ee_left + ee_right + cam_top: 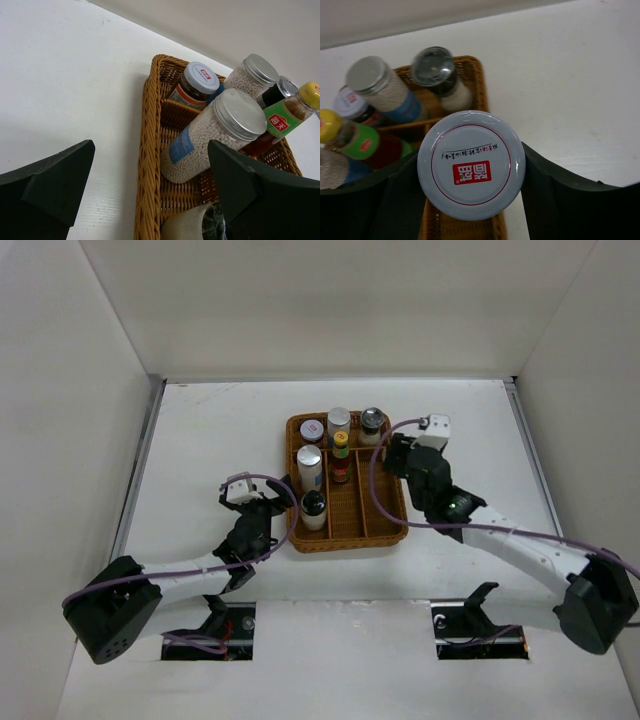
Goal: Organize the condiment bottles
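The brown wicker tray (386, 525) holds several condiment bottles: a white-lidded jar (312, 430), two silver-lidded jars of white beads (339, 420) (309, 462), a dark-lidded shaker (372, 422), a slim red yellow-capped sauce bottle (341, 455) and a black-capped pale bottle (314, 507). My right gripper (394, 457) is over the tray's right side, shut on a white-lidded jar with a red logo (471, 165). My left gripper (280, 498) is open and empty; in the left wrist view it (150, 185) straddles the tray's left wall (148, 165), next to the black-capped bottle (192, 226).
The tray has three long compartments; the right one (381, 502) is mostly bare. White walls enclose the table on the left, back and right. Purple cables run along both arms. Two cut-outs lie in the table's near edge by the arm bases.
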`<state>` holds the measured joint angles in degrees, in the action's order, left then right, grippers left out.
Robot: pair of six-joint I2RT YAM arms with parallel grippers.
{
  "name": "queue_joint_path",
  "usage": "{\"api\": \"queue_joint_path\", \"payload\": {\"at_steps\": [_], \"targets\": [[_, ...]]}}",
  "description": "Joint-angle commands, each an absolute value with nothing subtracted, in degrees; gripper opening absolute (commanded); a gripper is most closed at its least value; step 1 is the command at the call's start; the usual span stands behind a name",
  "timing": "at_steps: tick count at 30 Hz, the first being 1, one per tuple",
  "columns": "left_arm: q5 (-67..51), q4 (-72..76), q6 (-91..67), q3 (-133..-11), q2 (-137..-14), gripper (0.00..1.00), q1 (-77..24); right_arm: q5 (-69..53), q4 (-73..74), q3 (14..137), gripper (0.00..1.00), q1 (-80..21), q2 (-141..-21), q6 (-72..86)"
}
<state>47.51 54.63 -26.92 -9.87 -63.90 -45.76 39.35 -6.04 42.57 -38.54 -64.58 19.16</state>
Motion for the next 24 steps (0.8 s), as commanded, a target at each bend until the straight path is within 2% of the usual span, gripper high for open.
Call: {"api": "queue_joint_path", "payload": {"at_steps": [1,10,15,20,24], "targets": [[47.1,56.8,-27.8,-10.5,-63.6,1.0,-45.5,36.0,-15.4,48.2,0.43,-39.9,-70.7,17.5],[47.1,56.8,-27.9,-10.5,-63.7,1.0,-45.4,31.6,-23.7,52.6,0.46,-39.9,-86.5,16.6],[47.5,56.8,-28.0,-10.6,-64.1,1.0,-45.3,34.3,-26.5,51.9,0.52,-39.9,-92.4,16.6],[47.5,56.8,-28.2,-10.8,-64.2,1.0,-44.8,35.9,-26.9,50.9,0.8,-39.9,-92.7,17.3],[47.7,56.8,-28.2,-10.8,-63.5,1.0,-44.6,37.1,-26.9,48.7,0.98,-39.9,-85.9,16.8]]}}
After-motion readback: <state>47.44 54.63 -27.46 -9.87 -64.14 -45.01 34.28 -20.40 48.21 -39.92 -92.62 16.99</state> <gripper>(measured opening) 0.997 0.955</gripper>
